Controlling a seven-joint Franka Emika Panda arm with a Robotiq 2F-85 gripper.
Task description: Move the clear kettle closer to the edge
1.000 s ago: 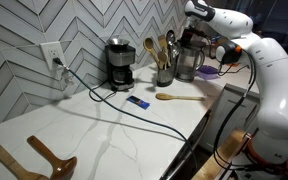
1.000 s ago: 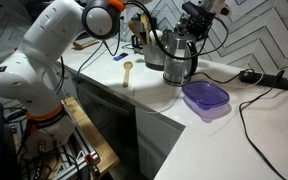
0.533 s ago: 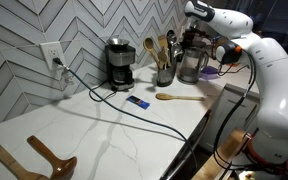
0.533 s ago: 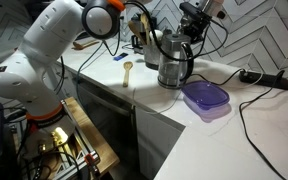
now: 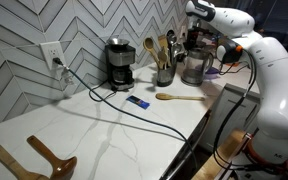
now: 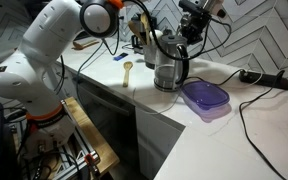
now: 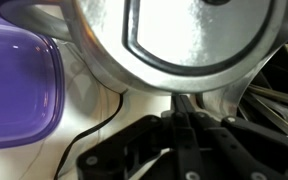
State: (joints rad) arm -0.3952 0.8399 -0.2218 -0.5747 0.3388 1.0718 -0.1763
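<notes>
Kettle and shut gripper are already touching, so the coming move turns on where the edge lies from them. The clear kettle [image 6: 166,70] stands upright near the end of the white table [image 6: 99,65], its long axis vertical, and the gripper [image 6: 188,38] reaches down beside it on the wall side from above. In the wrist view the kettle's silvery top [image 7: 174,40] fills the upper picture, and the jaws look shut on nothing just outside its rim. The contact itself sits in shadow, so that they push against it is my reading, not a plain sight. The edge [image 6: 149,108] runs just in front of the kettle on the side facing that exterior view, with only a strip of bare table between. A purple box [image 6: 205,98] lies just beside the kettle, towards the corner. A grey pot of wooden spoons [image 5: 164,72] and a coffee maker [image 5: 119,65] stand behind it along the wall. I would judge the gripper should soon open and move away, leaving the kettle upright and clear of the box
</notes>
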